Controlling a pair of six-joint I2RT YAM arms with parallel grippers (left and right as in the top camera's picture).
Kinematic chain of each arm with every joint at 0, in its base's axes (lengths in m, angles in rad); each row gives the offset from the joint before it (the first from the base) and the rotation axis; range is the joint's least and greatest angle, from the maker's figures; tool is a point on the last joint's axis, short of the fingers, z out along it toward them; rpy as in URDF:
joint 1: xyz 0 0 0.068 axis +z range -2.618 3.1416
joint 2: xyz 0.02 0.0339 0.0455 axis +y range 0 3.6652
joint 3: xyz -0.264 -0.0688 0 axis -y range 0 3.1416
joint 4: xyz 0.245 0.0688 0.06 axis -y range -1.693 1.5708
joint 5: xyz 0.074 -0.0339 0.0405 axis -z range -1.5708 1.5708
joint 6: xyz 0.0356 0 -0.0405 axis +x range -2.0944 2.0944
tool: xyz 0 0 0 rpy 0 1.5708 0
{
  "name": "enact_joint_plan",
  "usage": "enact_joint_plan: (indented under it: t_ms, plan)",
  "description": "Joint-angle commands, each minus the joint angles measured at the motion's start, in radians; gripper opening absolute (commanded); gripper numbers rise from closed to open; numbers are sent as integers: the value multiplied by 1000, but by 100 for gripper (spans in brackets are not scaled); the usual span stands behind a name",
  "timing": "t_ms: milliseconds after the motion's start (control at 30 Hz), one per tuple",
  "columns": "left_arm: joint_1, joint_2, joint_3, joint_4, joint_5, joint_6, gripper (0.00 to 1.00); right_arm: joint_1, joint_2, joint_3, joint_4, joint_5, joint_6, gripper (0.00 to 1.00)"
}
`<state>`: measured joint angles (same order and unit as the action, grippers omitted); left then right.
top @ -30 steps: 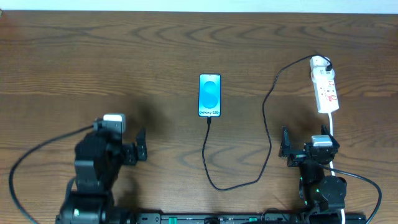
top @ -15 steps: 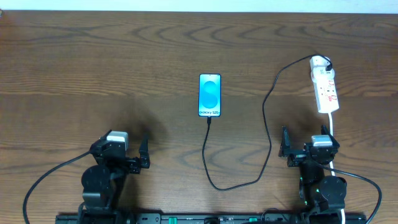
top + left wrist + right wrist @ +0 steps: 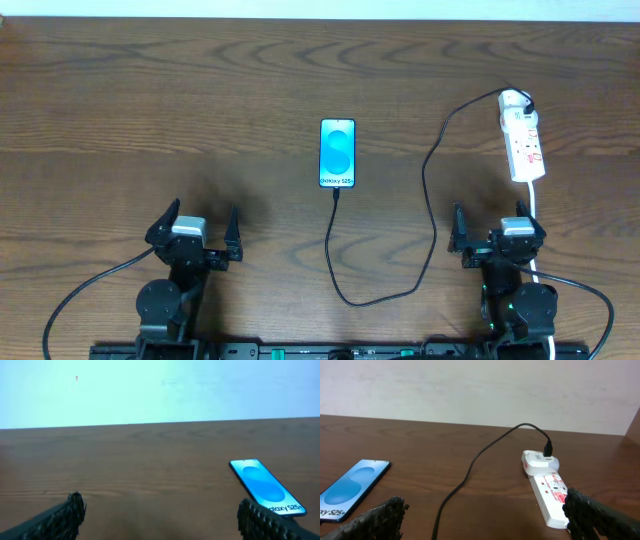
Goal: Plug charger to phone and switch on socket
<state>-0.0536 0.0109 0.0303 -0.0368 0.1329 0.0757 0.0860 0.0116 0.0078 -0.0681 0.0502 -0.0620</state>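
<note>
The phone (image 3: 338, 153) lies face up mid-table, its blue screen lit; it also shows at the right of the left wrist view (image 3: 265, 485) and at the left of the right wrist view (image 3: 350, 489). The charger (image 3: 428, 215), a thin black cable, runs from the far end of the socket (image 3: 523, 140), loops toward the near edge and meets the phone's bottom edge. Whether its plug is seated I cannot tell. My left gripper (image 3: 198, 226) stands open near the front left, holding nothing. My right gripper (image 3: 497, 235) is open just in front of the socket (image 3: 547, 492), its jaws apart and bare.
A thick white cord (image 3: 537, 212) leaves the socket's near end and passes close to my right gripper. The charger (image 3: 470, 467) crosses the table between the phone and the socket. A pale wall bounds the table's far edge.
My left arm has turned at the wrist, with its gripper open throughout. The right arm, phone, cable and socket have not moved.
</note>
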Motion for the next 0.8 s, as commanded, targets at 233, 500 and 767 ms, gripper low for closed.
enact_joint_plan:
  t_ms: [233,500,767]
  plan:
    - [36,-10,-27,-29,-74,0,99,-4,-6,-2,-3,11,5,99]
    - [53,-10,-27,-36,-145,-62,99,-4,-6,-2,-3,11,5,99]
    - [53,-10,-27,-36,-138,-43,99,-4,-6,-2,-3,11,5,99]
